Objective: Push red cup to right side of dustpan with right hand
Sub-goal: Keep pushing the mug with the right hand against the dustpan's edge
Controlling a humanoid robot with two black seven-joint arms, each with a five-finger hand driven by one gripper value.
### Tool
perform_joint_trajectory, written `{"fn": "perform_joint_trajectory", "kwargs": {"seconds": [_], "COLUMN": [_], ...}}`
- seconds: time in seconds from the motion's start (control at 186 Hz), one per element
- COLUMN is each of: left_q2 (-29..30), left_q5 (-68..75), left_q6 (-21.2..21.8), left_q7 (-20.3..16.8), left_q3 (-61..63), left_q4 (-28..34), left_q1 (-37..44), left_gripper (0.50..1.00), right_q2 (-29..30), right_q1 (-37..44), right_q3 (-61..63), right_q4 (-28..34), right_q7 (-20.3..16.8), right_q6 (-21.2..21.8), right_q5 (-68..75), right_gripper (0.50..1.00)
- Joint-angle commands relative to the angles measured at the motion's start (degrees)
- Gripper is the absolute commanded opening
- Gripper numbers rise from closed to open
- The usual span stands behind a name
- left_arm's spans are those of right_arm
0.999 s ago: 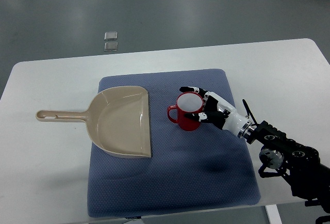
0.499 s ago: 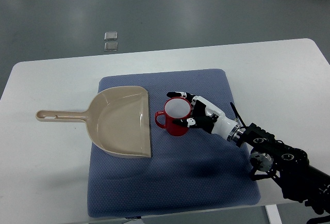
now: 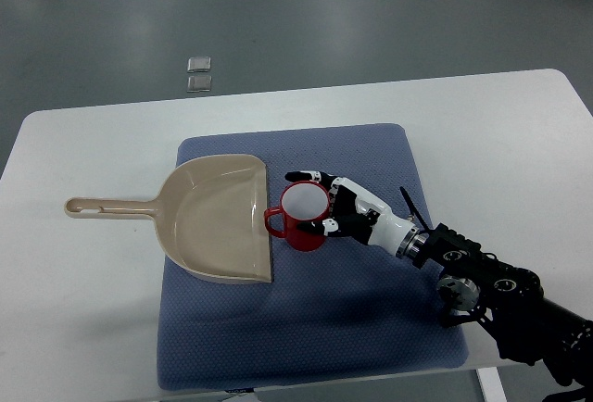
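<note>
While cupping red cup [image 3: 301,217] — right hand [image 3: 335,209] low, fingers curled | dustpan [image 3: 218,218] adjacent

A red cup [image 3: 299,219] stands just beside the straight right lip of a beige dustpan [image 3: 220,217] on a blue mat [image 3: 371,309], leaving no passage between the two. The right hand [image 3: 338,212], reaching in from the counter's near right corner, closes off the cup's right flank, its fingers [image 3: 301,177] curved round the far side. The dustpan's handle blocks a strip toward the left edge. The white counter [image 3: 482,124] lies open along the far edge and the right edge, as does the mat's near half.
</note>
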Motion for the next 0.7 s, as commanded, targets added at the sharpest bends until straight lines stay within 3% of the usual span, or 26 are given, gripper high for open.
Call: {"fn": "perform_joint_trajectory", "kwargs": {"seconds": [0.0,0.693], "left_q2": [0.0,0.0], "left_q5": [0.0,0.0], "left_q6": [0.0,0.0], "left_q7": [0.0,0.0], "left_q3": [0.0,0.0], "left_q4": [0.0,0.0], "left_q1": [0.0,0.0], "left_gripper": [1.0,1.0], "right_q2": [0.1,0.1], "right_q1": [0.0,0.8], "right_q3": [0.0,-0.8], "right_q4": [0.0,0.0], "right_q7": [0.0,0.0], "right_q6": [-0.1,-0.8], "right_q5": [-0.6,-2.2], "right_gripper": [0.919,0.919]}}
